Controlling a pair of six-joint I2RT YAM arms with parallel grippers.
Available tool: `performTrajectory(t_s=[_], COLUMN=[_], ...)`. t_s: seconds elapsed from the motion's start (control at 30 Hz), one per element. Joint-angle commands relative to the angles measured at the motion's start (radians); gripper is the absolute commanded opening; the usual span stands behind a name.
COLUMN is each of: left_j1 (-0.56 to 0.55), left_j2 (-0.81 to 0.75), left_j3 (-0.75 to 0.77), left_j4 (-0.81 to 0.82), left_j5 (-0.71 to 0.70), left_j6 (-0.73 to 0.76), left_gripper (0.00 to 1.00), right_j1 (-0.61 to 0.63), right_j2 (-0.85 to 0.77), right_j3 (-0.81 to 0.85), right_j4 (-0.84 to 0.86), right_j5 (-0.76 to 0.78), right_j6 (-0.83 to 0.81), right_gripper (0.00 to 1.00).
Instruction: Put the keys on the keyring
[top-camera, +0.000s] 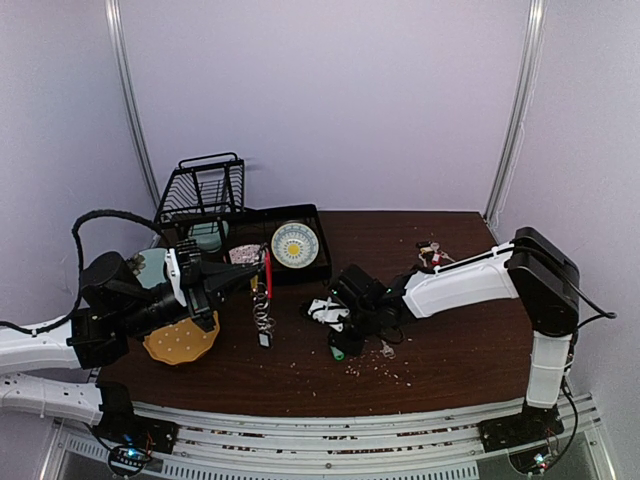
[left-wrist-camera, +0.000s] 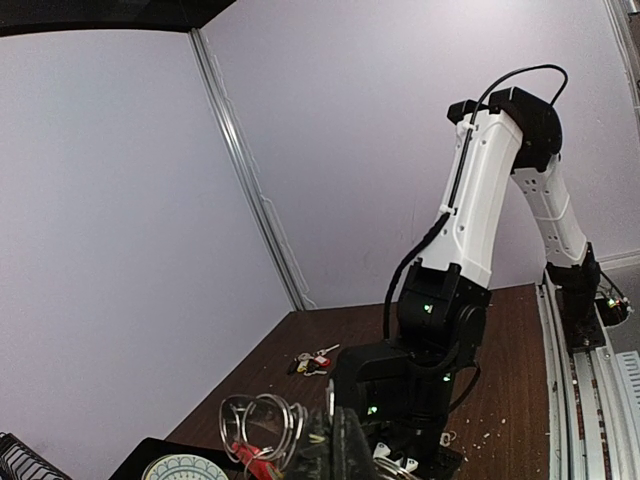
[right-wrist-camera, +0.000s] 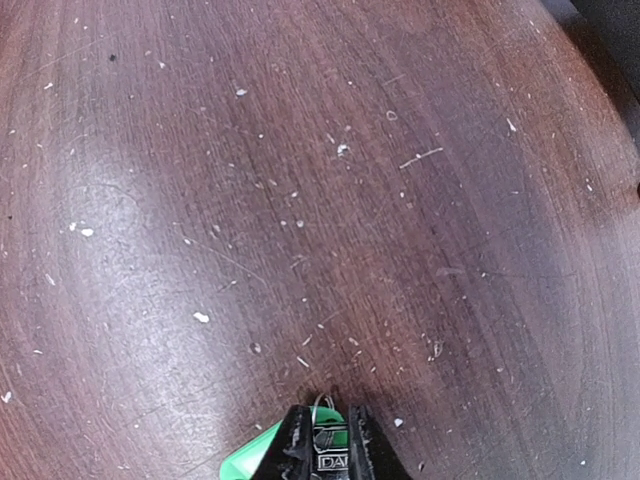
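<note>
Brown wooden table (top-camera: 450, 340) is carrying everything. At nine o'clock the left gripper (top-camera: 245, 276) is clamping the silvery chain keyring with red clip (top-camera: 264, 300), dangling it within reach. At centre the right gripper (right-wrist-camera: 324, 418) is pinching a green-tagged silver key (right-wrist-camera: 326, 447), probably for threading; spare keys (top-camera: 430, 255) are lying at one o'clock.

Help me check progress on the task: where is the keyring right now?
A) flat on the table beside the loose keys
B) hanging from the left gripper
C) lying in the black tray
B: the keyring hangs from the shut left gripper, with its red clip at the top and its chain trailing down.
</note>
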Motion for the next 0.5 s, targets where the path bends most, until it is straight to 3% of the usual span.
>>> performTrajectory(t_s=[0.0,0.23,0.47], left_j1=[-0.006,-0.006,-0.006], left_j2=[-0.006,-0.006,-0.007], left_j3=[0.026,0.027,0.026], left_j4=[0.034,0.034,0.033], left_j5=[-0.005,-0.004,-0.004], left_j6=[0.009,0.008,0.009], left_gripper=[0.0,0.0,0.0], right_j1=[-0.003,-0.004,-0.015], right_j2=[0.004,-0.017,-0.04], right_j3=[0.024,0.026,0.015], right_j4=[-0.041,-0.05,-0.042], right_j5=[0.028,0.02,-0.001], right_j6=[0.003,0.01,0.0], right_gripper=[0.15,0.21,0.16])
